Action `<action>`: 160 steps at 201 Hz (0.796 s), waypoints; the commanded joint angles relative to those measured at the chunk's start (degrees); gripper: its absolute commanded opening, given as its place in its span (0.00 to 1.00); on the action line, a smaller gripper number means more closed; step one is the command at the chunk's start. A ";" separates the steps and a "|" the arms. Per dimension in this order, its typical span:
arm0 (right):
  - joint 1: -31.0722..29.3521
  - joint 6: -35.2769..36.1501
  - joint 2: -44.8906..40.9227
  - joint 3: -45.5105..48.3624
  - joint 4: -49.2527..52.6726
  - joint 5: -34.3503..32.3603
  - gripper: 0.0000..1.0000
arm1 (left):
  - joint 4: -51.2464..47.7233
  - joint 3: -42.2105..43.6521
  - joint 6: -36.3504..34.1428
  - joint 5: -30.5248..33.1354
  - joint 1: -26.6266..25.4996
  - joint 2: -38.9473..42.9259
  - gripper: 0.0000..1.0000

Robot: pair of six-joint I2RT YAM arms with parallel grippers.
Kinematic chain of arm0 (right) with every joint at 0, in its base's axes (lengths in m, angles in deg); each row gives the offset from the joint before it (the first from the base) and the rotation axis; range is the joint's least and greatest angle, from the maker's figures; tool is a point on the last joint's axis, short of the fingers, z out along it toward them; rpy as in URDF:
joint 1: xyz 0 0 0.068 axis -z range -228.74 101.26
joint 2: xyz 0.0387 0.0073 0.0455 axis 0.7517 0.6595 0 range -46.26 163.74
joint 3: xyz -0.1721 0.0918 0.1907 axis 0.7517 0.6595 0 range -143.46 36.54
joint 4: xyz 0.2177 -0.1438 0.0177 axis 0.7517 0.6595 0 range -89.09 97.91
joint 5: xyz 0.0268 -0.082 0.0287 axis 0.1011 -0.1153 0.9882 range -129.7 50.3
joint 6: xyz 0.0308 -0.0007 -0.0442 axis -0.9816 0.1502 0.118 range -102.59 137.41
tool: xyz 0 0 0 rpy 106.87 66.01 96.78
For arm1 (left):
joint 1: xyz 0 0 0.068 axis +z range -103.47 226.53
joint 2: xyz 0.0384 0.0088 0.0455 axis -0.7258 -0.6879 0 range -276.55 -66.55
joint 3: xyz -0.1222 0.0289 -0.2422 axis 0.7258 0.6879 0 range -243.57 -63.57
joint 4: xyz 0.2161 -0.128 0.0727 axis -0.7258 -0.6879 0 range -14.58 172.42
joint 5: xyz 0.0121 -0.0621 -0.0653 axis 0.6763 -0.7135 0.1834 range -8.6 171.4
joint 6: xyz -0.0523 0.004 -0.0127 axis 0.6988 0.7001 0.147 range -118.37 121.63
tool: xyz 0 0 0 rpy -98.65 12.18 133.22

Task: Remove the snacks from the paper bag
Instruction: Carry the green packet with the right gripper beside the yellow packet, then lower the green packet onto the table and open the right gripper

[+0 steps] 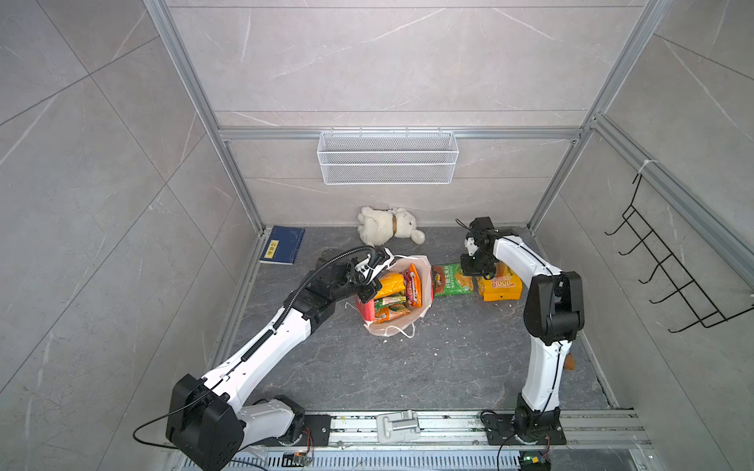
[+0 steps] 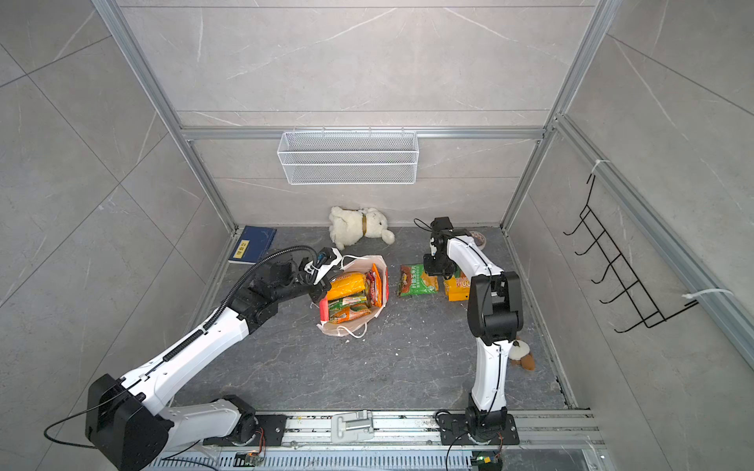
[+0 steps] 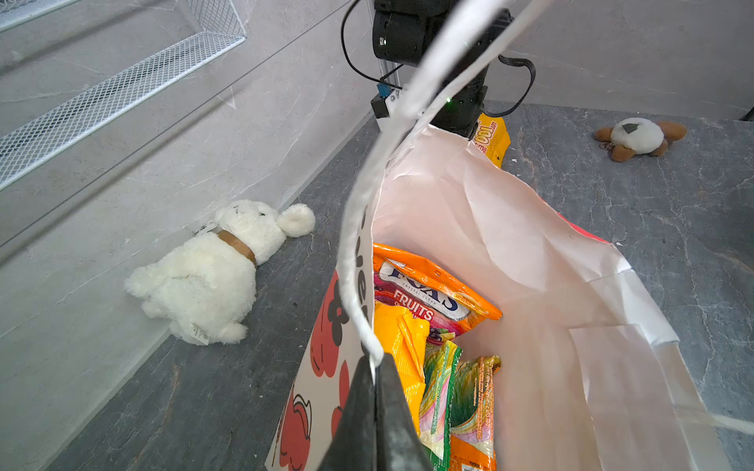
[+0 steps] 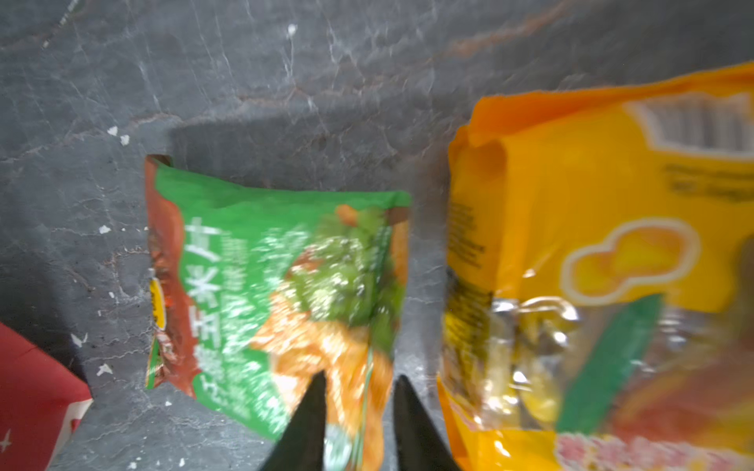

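The cord handle (image 3: 355, 228) of the paper bag (image 3: 489, 228) is pinched by the left claw (image 3: 375, 359). The right claw (image 4: 361, 375) is narrowly parted over the green packet (image 4: 265, 285). The bag could be toppled if tugged.

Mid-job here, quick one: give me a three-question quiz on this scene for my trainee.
1. True or false: the paper bag holds no snacks now.
2. What is the left gripper shut on? A) the bag's white cord handle B) the white plush toy C) the blue book
3. How many snack packets lie on the table outside the bag, and in what colours?
Key: 1 false, several packets show inside. 2 A. 3 two: a green packet and a yellow packet.
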 commanded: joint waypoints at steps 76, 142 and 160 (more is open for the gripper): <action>-10.28 -6.08 -9.90 3.86 -2.32 -2.84 0.59 | 5.87 -2.73 0.71 -3.75 -0.71 0.34 0.00; -14.82 -9.71 -2.30 6.12 -8.18 -6.31 0.61 | 5.46 -3.09 0.79 -4.13 -0.70 0.40 0.00; -15.15 -9.61 -0.27 5.64 -8.86 -7.91 0.62 | 5.48 -2.87 0.81 -4.12 -0.71 0.50 0.00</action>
